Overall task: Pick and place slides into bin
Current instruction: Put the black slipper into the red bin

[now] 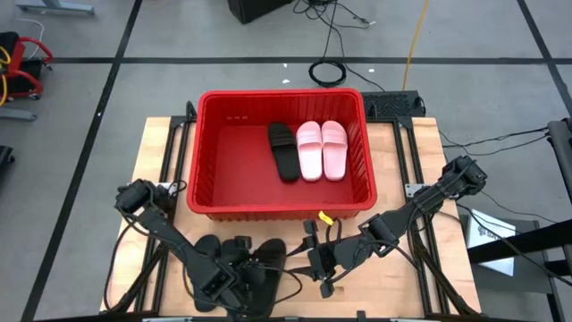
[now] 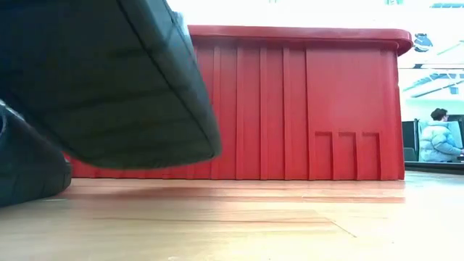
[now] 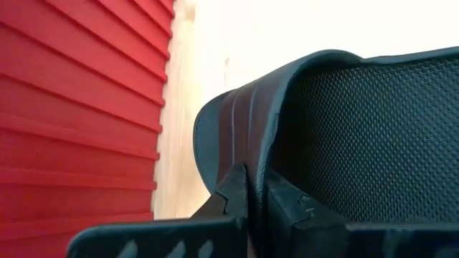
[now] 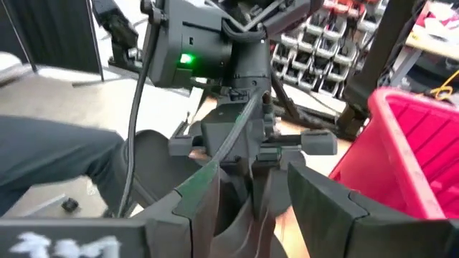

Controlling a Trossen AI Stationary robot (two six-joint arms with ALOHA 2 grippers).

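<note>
The left gripper [image 1: 234, 275] pinches a black slide's [image 3: 344, 136] strap near the table's [image 1: 161, 152] near edge. The right gripper [image 1: 320, 265] (jaws part open) holds nothing. One black slide [image 1: 283, 149] and two pink ones [image 1: 321, 149] lie inside the red bin [image 1: 198, 152].

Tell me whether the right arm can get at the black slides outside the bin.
Probably yes: the right gripper is open beside the black slides, outside the bin, though the left gripper, shut on one, crowds them.
</note>
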